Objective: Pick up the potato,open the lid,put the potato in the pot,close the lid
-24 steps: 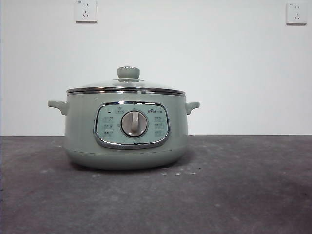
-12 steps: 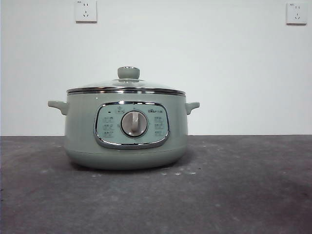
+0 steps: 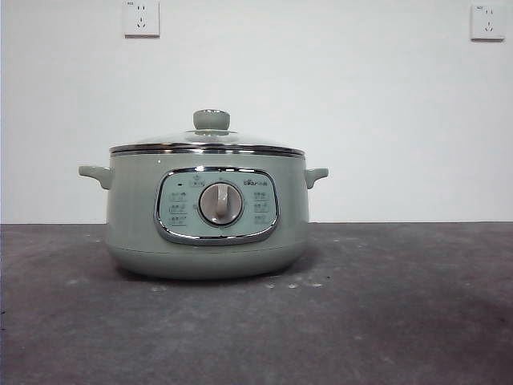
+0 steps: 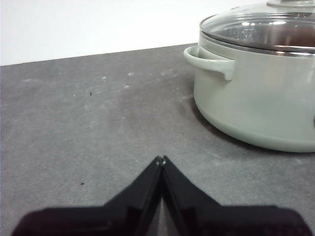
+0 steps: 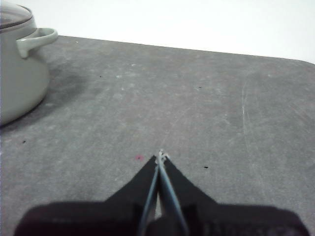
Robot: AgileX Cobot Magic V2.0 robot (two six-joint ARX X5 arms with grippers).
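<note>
The pale sage-green pot (image 3: 207, 212) stands on the dark table, left of centre in the front view. The glass lid (image 3: 207, 143) with its green knob (image 3: 211, 119) sits closed on it. The pot also shows in the left wrist view (image 4: 256, 98) and at the edge of the right wrist view (image 5: 19, 73). The potato is not in view; a brownish shape shows dimly through the lid (image 4: 266, 29). My left gripper (image 4: 161, 160) is shut and empty above bare table beside the pot. My right gripper (image 5: 160, 156) is shut and empty on the pot's other side.
The dark grey table (image 3: 401, 305) runs to a white wall with two sockets (image 3: 141, 18). The table's far edge shows in the right wrist view (image 5: 197, 49). Neither arm appears in the front view.
</note>
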